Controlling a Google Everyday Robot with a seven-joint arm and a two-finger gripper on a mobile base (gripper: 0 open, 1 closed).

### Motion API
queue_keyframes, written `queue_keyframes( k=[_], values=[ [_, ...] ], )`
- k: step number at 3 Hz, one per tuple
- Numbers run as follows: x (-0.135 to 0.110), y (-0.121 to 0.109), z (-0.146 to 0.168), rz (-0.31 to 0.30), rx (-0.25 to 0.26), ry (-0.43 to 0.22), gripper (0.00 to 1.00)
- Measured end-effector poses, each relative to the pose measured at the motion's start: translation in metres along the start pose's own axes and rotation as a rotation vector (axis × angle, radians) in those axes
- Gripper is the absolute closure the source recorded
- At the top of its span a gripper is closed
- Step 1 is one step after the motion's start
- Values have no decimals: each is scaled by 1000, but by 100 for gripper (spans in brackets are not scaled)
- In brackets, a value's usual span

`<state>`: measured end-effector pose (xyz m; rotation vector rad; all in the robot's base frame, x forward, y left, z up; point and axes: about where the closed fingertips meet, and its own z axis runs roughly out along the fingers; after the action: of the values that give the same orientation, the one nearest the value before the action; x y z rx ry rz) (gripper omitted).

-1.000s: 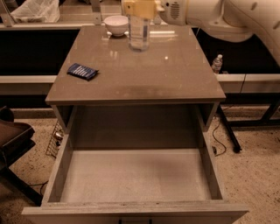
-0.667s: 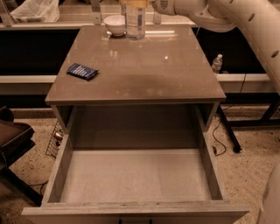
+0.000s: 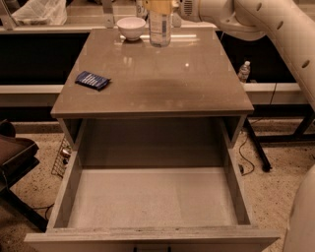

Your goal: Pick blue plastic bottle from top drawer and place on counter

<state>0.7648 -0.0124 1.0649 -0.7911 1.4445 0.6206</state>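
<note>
My hand [image 3: 160, 5] hangs over the far edge of the counter [image 3: 187, 88]. Around it lies a pale speckled floor [image 3: 280, 167], with a black cable [image 3: 244, 155] on the right and a dark seat [image 3: 15, 155] on the left. A white plastic bag [image 3: 39, 11] sits on the ledge [image 3: 49, 28] behind.

One camera, high over top drawer [image 3: 147, 202] front edge, looks down toward counter [image 3: 162, 83] far edge, near; gripper [image 3: 160, 6] at that far edge.

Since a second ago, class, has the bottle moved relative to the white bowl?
Yes. The bottle, under the end effector, has shifted toward the far edge of the counter, now nearly level with the bowl.
</note>
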Motion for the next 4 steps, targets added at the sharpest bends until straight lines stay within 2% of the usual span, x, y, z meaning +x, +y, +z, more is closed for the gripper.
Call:
queue_keyframes(
  k=[1, 2, 3, 4],
  values=[
    [10, -5, -6, 14, 45, 6, 100],
    [57, -38, -50, 64, 262, 74, 100],
    [84, -55, -73, 82, 367, 107, 100],
    [116, -76, -92, 104, 451, 77, 100]
  ],
)
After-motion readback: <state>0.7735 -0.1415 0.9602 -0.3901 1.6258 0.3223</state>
